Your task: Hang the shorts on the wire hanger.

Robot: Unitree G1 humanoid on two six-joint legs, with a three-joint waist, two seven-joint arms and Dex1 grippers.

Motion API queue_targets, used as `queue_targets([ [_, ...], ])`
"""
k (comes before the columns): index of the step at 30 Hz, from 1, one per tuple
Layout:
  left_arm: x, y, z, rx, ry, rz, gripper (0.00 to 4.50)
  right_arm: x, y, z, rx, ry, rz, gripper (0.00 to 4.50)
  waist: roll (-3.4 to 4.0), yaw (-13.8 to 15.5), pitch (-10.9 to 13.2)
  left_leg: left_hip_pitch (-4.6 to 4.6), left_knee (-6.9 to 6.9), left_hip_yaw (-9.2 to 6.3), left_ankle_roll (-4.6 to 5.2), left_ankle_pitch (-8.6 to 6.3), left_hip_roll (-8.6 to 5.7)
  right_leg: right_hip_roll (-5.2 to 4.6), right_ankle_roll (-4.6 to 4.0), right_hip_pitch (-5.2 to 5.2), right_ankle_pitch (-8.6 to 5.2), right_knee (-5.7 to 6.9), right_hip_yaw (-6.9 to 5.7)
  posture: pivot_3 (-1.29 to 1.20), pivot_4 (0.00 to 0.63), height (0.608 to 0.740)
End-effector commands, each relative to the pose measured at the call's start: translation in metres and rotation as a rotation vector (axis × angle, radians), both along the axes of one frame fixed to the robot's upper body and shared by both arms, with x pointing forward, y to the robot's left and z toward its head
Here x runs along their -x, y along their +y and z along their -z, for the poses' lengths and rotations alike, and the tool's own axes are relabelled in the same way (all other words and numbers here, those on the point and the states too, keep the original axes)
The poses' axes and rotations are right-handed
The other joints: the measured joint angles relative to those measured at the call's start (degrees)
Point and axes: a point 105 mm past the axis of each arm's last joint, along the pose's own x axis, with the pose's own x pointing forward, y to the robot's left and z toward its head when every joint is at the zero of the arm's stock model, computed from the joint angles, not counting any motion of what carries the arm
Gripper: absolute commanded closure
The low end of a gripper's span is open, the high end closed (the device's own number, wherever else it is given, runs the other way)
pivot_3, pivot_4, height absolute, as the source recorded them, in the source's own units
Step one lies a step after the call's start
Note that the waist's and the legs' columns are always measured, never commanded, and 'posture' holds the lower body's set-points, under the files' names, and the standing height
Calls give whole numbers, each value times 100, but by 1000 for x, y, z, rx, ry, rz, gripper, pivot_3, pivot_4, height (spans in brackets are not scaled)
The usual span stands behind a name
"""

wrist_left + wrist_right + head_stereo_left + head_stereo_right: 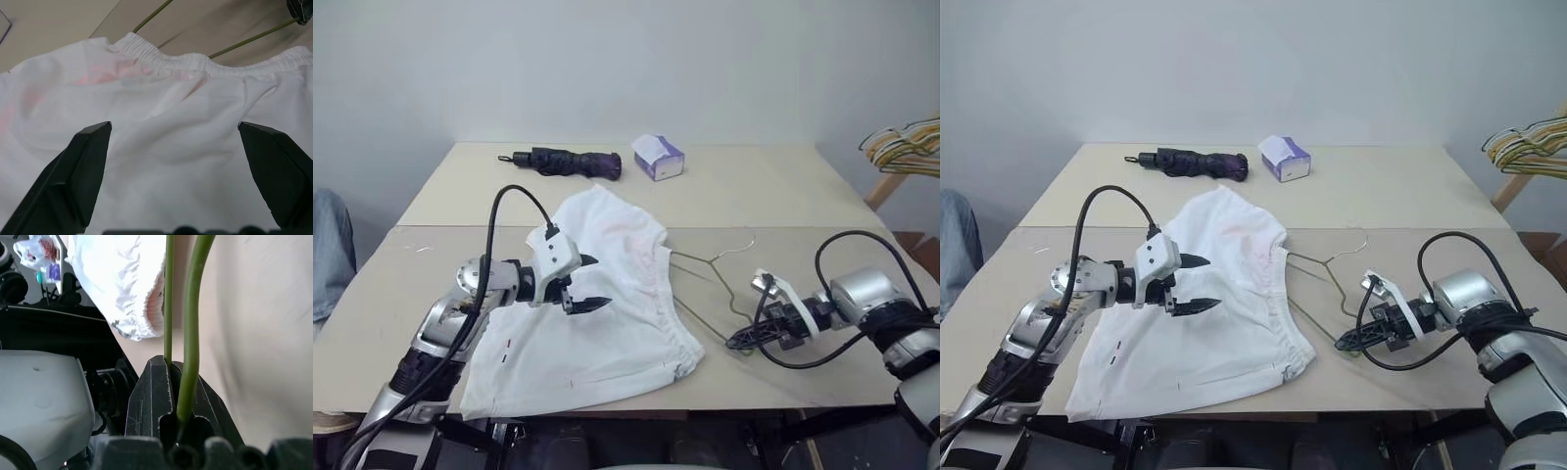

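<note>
The white shorts (626,328) lie spread flat on the near table, with the elastic waistband (195,61) toward the right. My left gripper (598,283) hovers open just above the middle of the cloth, its black fingers (90,147) wide apart with nothing between them. The thin olive wire hanger (191,333) lies on the table to the right of the shorts. One side runs under the waistband and the small hook (747,241) points to the far side. My right gripper (740,341) is shut on the hanger's near corner, low over the table.
On the far table lie a folded dark umbrella (564,162) and a white-and-purple tissue box (658,157). A bunch of coloured hangers (907,145) hangs at the right edge. A person's jeans-clad leg (328,250) is at the far left. A seam (803,227) runs between the two tables.
</note>
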Motion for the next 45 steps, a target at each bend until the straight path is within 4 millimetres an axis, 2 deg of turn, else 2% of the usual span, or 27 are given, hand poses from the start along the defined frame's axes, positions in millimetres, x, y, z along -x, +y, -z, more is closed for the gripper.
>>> queue_targets([
  [1,-3,-3,-9,8,-43,6,20,-15,6,-11,-66,-27,49,4500,0,-15,-1,6,4,0,0,0,1,3,-1,6,2,1,0,19,0,740],
  [3,-1,-4,-8,8,-41,14,20,-24,6,-14,-83,-67,92,4500,2,-34,-2,8,13,0,0,0,2,3,-1,10,3,2,1,14,0,740],
  [5,-1,-6,-8,10,-44,21,20,-25,6,-24,-140,-118,86,4500,3,-40,-1,5,17,0,0,0,2,3,1,10,3,2,1,11,0,740],
  [8,-4,-4,-11,13,-56,12,20,-17,7,-33,-195,-259,17,4500,3,0,-1,-4,17,-1,6,-5,1,2,4,5,2,1,0,7,0,740],
  [12,-9,-1,-14,18,-68,-5,20,-6,10,-25,-152,-298,-22,4500,3,6,-2,-5,25,-3,7,-8,2,2,6,8,2,1,-3,0,0,740],
  [15,-10,-2,-14,22,-71,-5,20,-23,16,-15,-109,-299,64,4500,4,-83,-3,5,31,1,7,-8,2,3,7,14,5,3,1,-19,0,740],
  [19,-12,-4,-14,19,-76,5,20,-19,24,-16,-119,-289,-22,4500,10,-144,-5,5,29,0,7,-8,0,2,9,15,4,2,4,-20,0,740],
  [23,-14,-5,-15,28,-87,0,20,-51,21,-23,-108,-338,166,4500,10,-178,-4,0,29,1,9,-11,1,4,9,10,5,2,6,-19,0,740],
  [26,-15,-4,-14,20,-95,-4,20,-37,26,-24,-114,-429,17,4500,11,-131,-5,4,31,-2,7,-10,0,4,12,16,9,2,3,-16,0,740],
  [28,-15,-3,-16,11,-111,2,20,-38,29,-23,-70,-606,-42,4500,11,-118,-5,-1,30,-3,8,-10,-1,2,14,14,8,-1,0,-17,0,740],
  [31,-18,3,-41,56,-163,20,20,-47,31,-21,91,-935,-135,4500,11,-131,-5,-4,30,-1,8,-12,-1,0,16,12,7,-2,2,-25,0,740],
  [33,-19,6,-57,99,-187,39,20,-49,31,-19,157,-1030,-177,4500,11,-142,-4,-3,31,1,6,-10,-1,1,16,8,8,2,3,-30,0,740],
  [36,-12,17,-118,288,-253,143,20,-52,33,-30,225,-1182,-253,4500,12,-185,-3,-1,32,2,5,-9,1,3,16,9,8,2,4,-45,0,740],
  [39,-14,26,-150,342,-319,178,20,-51,37,-36,258,-1267,-326,4500,12,-255,-3,-4,29,1,6,-10,0,3,18,8,7,-2,4,-52,0,740],
  [42,-33,32,-168,198,-399,184,20,-56,46,-49,265,-1329,-344,4500,12,-292,-2,3,31,-1,7,-10,-3,2,21,21,7,-5,2,-50,0,740],
  [45,-38,29,-165,39,-362,329,20,-54,56,-54,267,-1377,-420,4500,12,-307,-2,20,37,-2,6,-9,-4,3,21,42,8,-5,-3,-45,0,740],
])
